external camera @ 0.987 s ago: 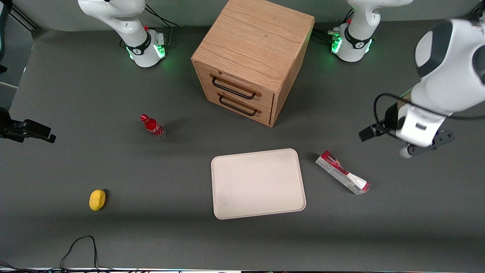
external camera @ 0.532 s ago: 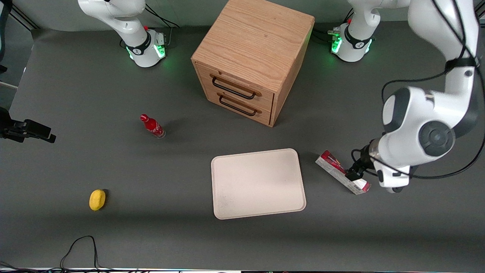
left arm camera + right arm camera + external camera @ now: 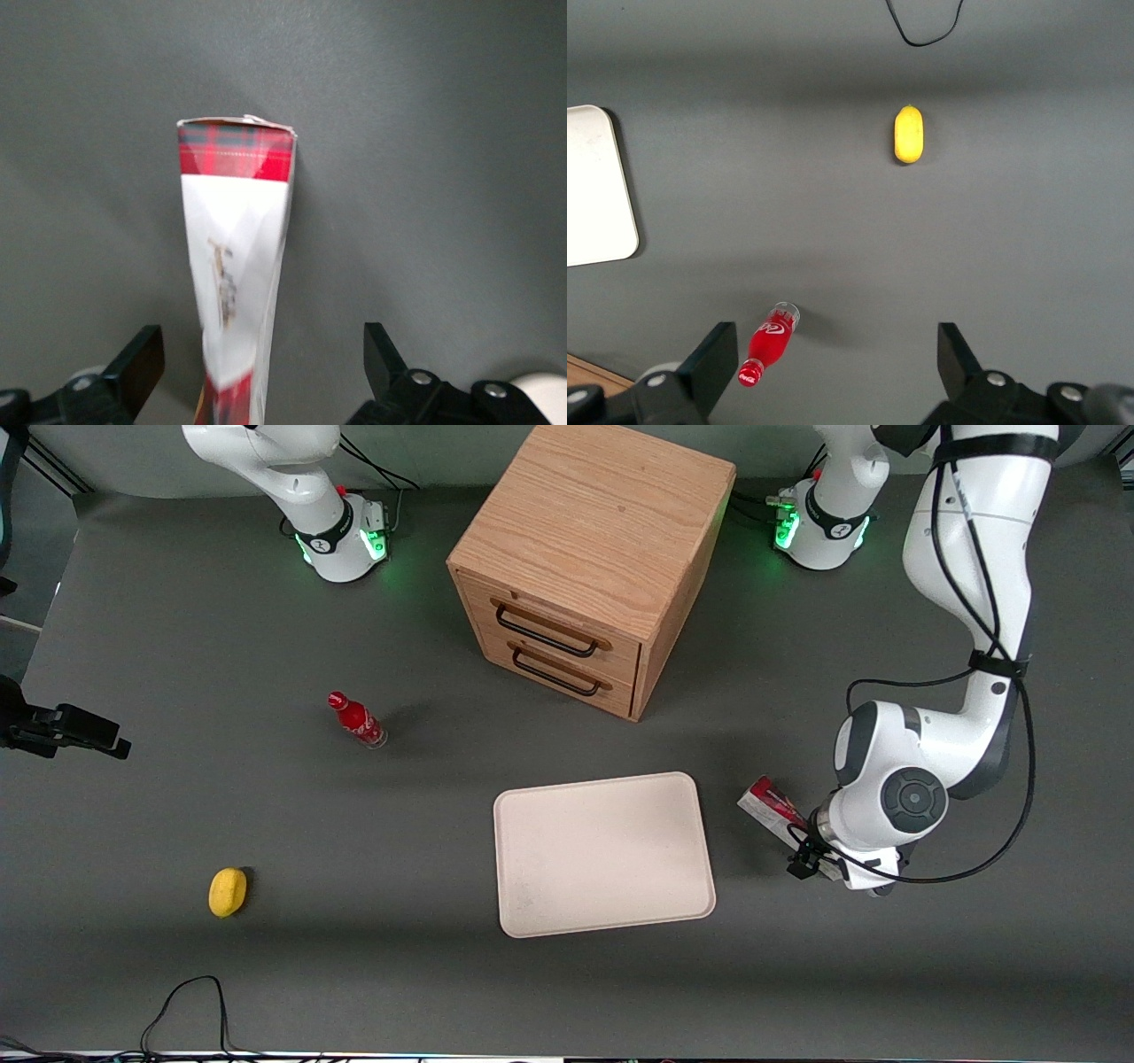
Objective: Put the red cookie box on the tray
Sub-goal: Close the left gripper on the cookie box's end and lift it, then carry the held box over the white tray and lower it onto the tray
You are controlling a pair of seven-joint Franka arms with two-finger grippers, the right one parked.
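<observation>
The red cookie box (image 3: 767,801) lies flat on the grey table beside the tray's short edge, toward the working arm's end. The cream-white tray (image 3: 602,855) is bare; two corners of it show in the right wrist view (image 3: 594,186). My left gripper (image 3: 817,852) is low over the box end nearer the front camera, and the wrist hides that end. In the left wrist view the gripper (image 3: 261,350) is open, one black finger (image 3: 137,367) on each side of the box (image 3: 235,239). The fingers do not touch it.
A wooden drawer cabinet (image 3: 589,558) stands farther from the front camera than the tray. A small red bottle (image 3: 356,720) and a yellow fruit (image 3: 228,891) lie toward the parked arm's end. A black cable (image 3: 186,1001) loops at the table's near edge.
My left arm has swung in from the working arm's end and come down over the cookie box. The box and the tray have not moved.
</observation>
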